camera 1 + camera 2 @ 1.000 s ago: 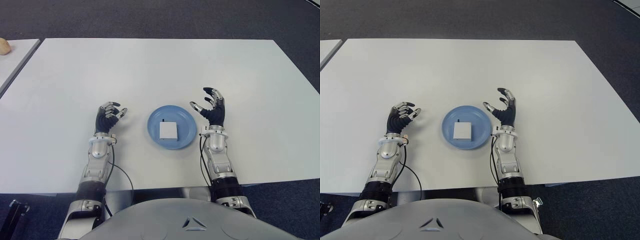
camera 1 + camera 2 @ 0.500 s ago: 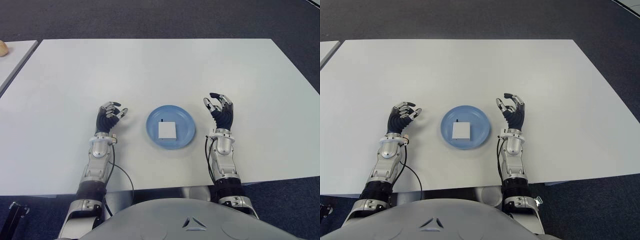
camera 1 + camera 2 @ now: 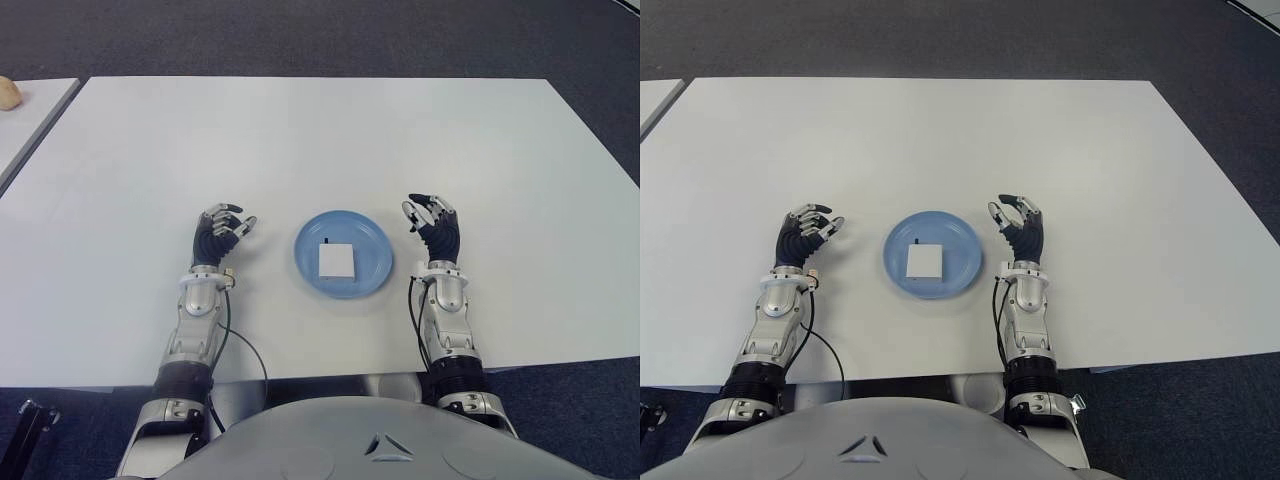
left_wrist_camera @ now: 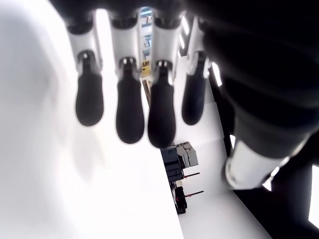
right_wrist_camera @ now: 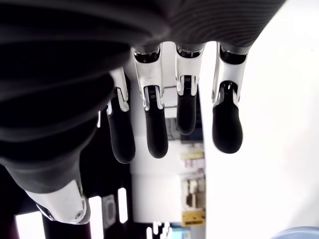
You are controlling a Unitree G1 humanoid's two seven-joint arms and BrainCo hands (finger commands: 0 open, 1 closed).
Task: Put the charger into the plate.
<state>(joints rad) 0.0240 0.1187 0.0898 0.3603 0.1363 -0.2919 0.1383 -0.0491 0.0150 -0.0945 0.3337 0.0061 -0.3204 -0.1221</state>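
Already lodged: charger (image 3: 336, 261) flat inside plate (image 3: 372, 243). Left hand (image 3: 218, 236), right hand (image 3: 435, 227) flanked plate, relaxed, empty. Advised withdrawal clear of rim.

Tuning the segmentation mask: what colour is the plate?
Light blue plate, holding the white charger; clearest in the left eye view.

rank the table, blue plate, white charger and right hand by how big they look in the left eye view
1. Table: by far the largest.
2. Blue plate.
3. Right hand, empty beside the plate.
4. White charger.
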